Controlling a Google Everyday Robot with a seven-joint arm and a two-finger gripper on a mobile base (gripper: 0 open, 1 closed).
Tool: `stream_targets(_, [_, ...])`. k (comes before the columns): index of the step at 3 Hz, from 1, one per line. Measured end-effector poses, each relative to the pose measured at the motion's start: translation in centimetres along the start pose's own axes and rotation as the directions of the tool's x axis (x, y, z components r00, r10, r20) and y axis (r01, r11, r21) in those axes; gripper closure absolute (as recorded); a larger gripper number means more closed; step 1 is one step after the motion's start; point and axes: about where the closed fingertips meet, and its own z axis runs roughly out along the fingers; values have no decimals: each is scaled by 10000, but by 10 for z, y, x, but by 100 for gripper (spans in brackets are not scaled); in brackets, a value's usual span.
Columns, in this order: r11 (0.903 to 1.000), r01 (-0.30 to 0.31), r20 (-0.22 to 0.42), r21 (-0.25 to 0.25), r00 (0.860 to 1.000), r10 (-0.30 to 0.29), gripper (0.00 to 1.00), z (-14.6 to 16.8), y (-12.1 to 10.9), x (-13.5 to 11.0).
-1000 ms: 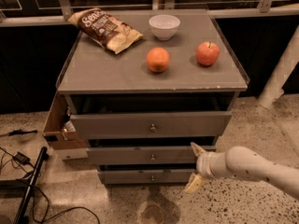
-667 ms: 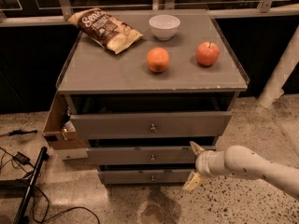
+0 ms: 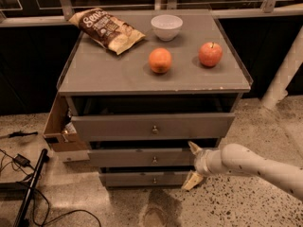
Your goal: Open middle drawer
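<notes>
The middle drawer [image 3: 142, 158] is the mid-sized grey front of the cabinet, with a small round metal knob [image 3: 155, 160] at its centre. It sits between the taller top front [image 3: 151, 126] and the narrow bottom front [image 3: 147, 178]. My gripper [image 3: 193, 164] is at the right end of the middle drawer front, to the right of the knob. It is open and holds nothing, with one finger [image 3: 194, 147] up at the drawer's top edge and the other below, by the bottom drawer. The white arm [image 3: 251, 164] comes in from the right.
On the cabinet top [image 3: 109, 74] lie a chip bag [image 3: 106, 30], a white bowl [image 3: 166, 26], an orange [image 3: 160, 60] and a red apple [image 3: 210, 54]. A cardboard box [image 3: 59, 126] stands at the cabinet's left side. Cables and a black pole [image 3: 31, 188] lie on the floor at left. A white post [image 3: 283, 74] stands at right.
The gripper has shifted slightly left along the middle drawer front. The drawers and the things on top have not moved.
</notes>
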Motion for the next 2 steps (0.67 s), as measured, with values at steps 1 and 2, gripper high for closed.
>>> stream_targets(1, [9997, 162, -153, -179, 9997, -165, 0, 21, -13, 1])
stream_targets(2, [9992, 276, -261, -293, 9993, -283, 0, 35, -22, 1])
